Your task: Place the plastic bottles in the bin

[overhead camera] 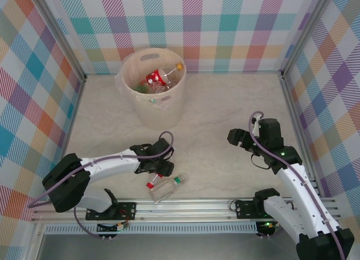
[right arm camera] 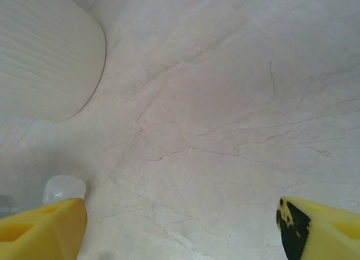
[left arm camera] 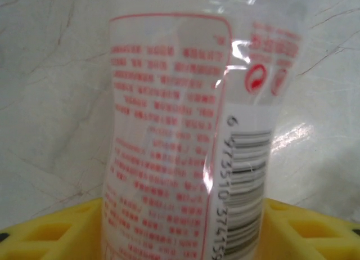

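Note:
The cream bin [overhead camera: 140, 111] stands at the back left of the table with several plastic bottles [overhead camera: 159, 77] inside, one with a red label. My left gripper [overhead camera: 154, 169] is low at the front, and its yellow fingers [left arm camera: 50, 232] press both sides of a clear bottle [left arm camera: 169, 130] with red print and a barcode. That bottle's red cap [overhead camera: 151, 185] sticks out toward the front edge. Beside it lies another clear bottle [overhead camera: 165, 189] with a green cap. My right gripper [overhead camera: 242, 139] hovers open over bare table, with nothing between its fingers [right arm camera: 45, 229].
A metal rail [overhead camera: 197, 205] runs along the table's front edge, just in front of the lying bottle. Checked walls close in the left, back and right sides. In the right wrist view the bin's ribbed wall [right arm camera: 45, 52] is at the top left and a small clear rounded object [right arm camera: 64, 188] sits by the left finger.

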You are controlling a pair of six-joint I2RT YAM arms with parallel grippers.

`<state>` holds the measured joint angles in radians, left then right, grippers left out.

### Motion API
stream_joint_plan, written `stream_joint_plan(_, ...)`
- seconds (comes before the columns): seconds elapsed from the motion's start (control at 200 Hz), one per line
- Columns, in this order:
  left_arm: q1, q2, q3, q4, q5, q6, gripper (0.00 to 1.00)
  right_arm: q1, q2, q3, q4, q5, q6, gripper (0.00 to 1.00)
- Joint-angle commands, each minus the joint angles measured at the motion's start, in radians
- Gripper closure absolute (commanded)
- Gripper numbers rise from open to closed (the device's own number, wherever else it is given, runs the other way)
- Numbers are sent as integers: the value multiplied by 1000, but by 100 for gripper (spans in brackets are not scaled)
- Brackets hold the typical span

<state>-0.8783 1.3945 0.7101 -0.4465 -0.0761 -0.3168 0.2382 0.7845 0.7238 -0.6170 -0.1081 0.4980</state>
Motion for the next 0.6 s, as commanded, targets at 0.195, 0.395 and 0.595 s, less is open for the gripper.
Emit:
stream_joint_plan(0.195, 14, -42, 144, -83, -60, 142, 53, -68, -84, -76, 83, -162, 19, 10)
stream_joint_plan(0.395, 10, -142, 256, -132, -46, 206, 54, -68, -57, -132, 269, -435, 92, 11)
stream_joint_plan(0.595, -21, -188, 298, 39, 49, 218, 54, -63, 5, -70, 421, -724, 118, 7)
